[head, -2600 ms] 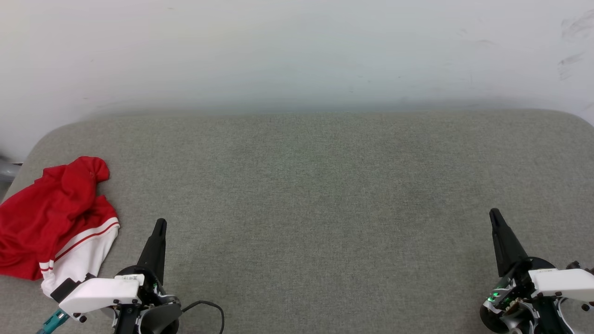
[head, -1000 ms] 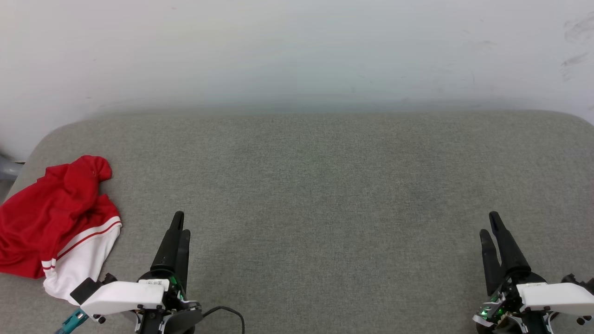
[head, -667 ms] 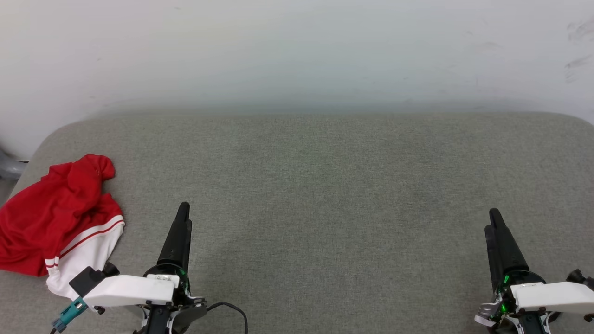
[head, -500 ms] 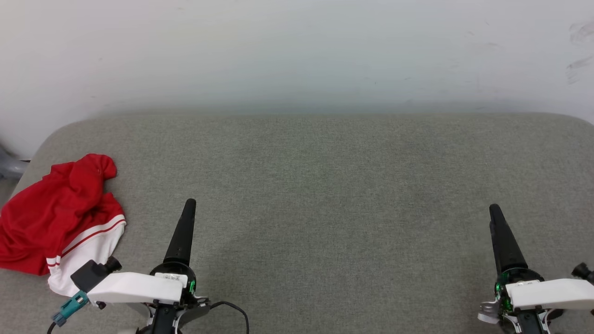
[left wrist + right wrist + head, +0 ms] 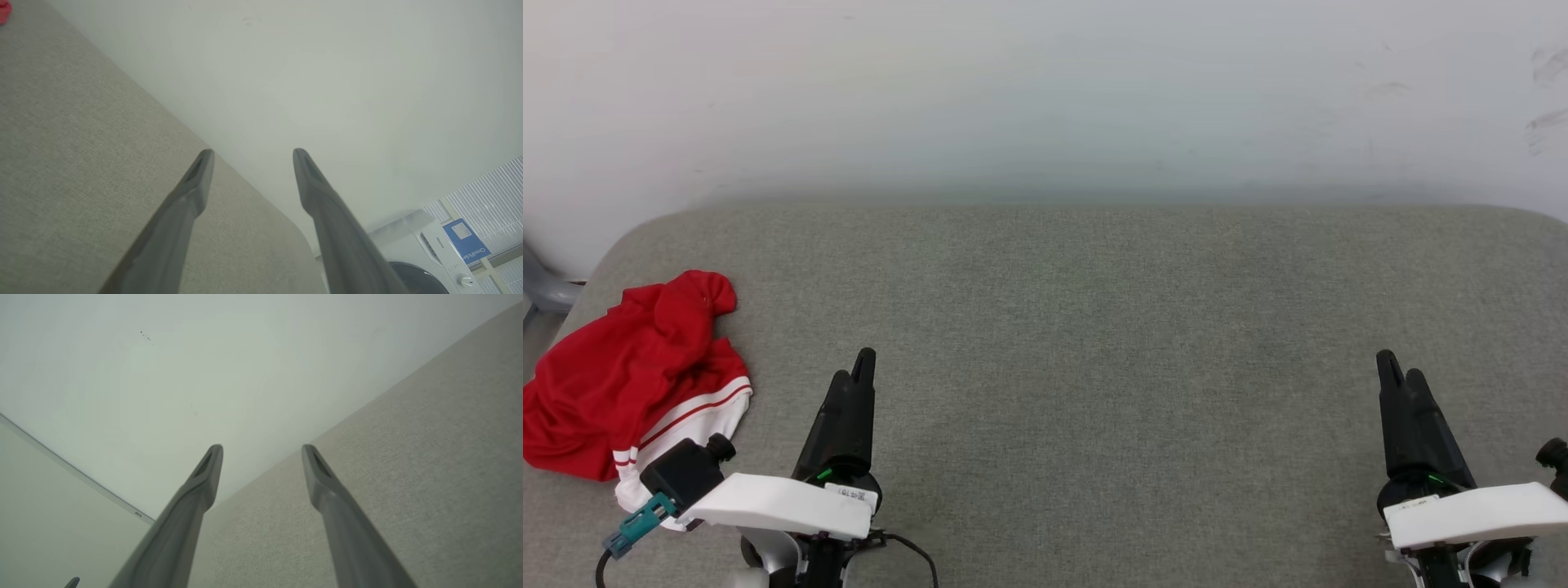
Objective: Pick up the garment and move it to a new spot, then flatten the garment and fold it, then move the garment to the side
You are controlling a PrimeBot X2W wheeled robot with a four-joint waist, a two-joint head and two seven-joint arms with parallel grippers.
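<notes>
The red garment (image 5: 629,376) lies crumpled near the left edge of the grey padded table (image 5: 1094,343), one white sleeve with red stripes at its near side. A speck of its red cloth (image 5: 4,10) shows at the top left of the left wrist view. My left gripper (image 5: 856,369) hovers open to the right of the garment, apart from it, nothing between its fingers (image 5: 196,179). My right gripper (image 5: 1395,369) stands open at the lower right, far from the garment, also holding nothing (image 5: 261,451).
A white wall (image 5: 1045,90) rises right behind the table's far edge. A washing machine (image 5: 429,253) stands past the table's end in the left wrist view. A grey object (image 5: 543,286) pokes in beyond the table's left edge.
The head camera has shifted a little. My left gripper moved right and slightly forward, away from the garment. Both grippers turned about their wrists. The garment lies as before.
</notes>
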